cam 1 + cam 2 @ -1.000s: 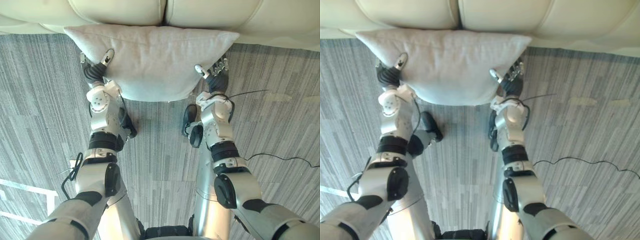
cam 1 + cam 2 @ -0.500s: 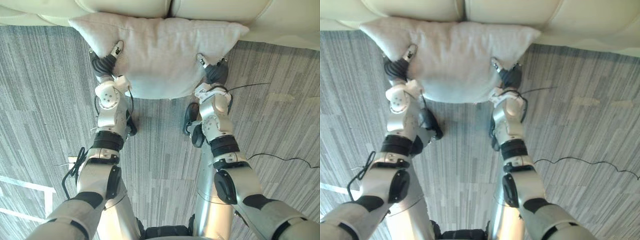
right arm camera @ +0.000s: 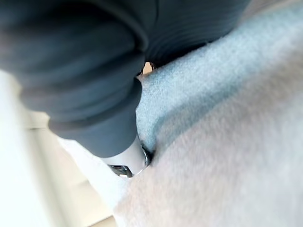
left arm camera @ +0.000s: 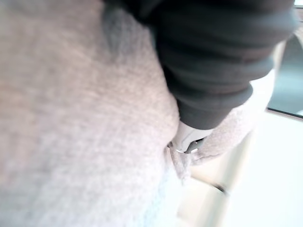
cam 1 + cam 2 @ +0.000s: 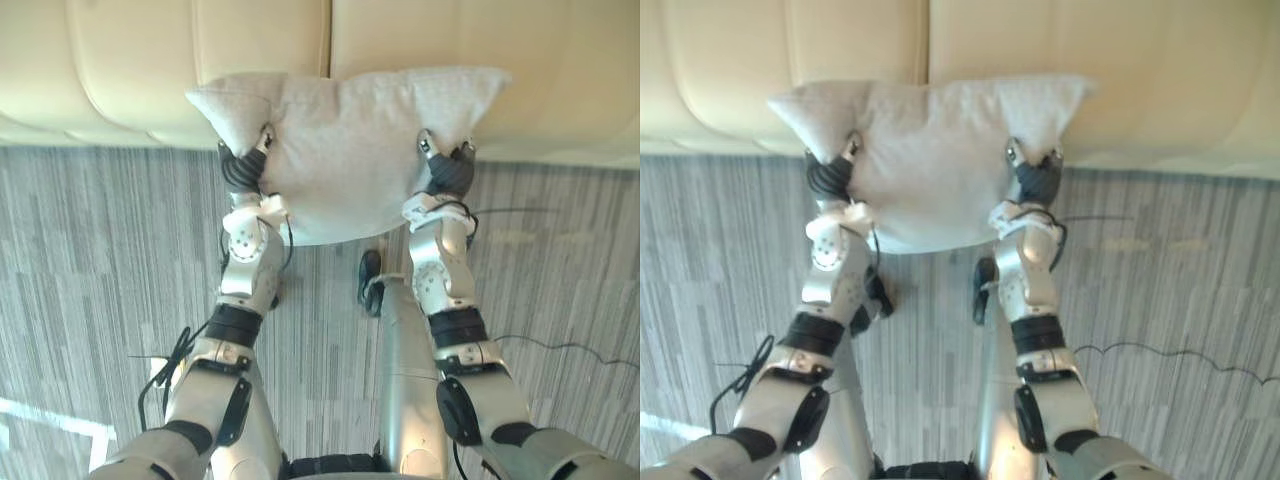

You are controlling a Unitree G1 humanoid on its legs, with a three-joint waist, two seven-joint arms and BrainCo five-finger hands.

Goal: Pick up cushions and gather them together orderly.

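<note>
Left hand (image 5: 243, 168) and right hand (image 5: 450, 172) pinch the cushion (image 5: 345, 150) by its sides. A slipping thumb could drop it short of the sofa's (image 5: 130, 70) front edge.

**Cream sofa, grey streaked carpet**

On my head feed I see a cream sofa (image 5: 130, 70) across the far side. It is smooth and leather-like, split into padded panels by vertical seams, with one seam (image 5: 328, 35) near the middle. Its lower edge meets the floor (image 5: 90, 260) in a near-straight line. The floor is grey carpet with fine streaks in mixed light and dark tones. A pale strip (image 5: 40, 412) crosses the near left corner. There are a few faint pale patches (image 5: 1120, 243) on the carpet to the right. The light is bright and even, strongest on the sofa.
</note>
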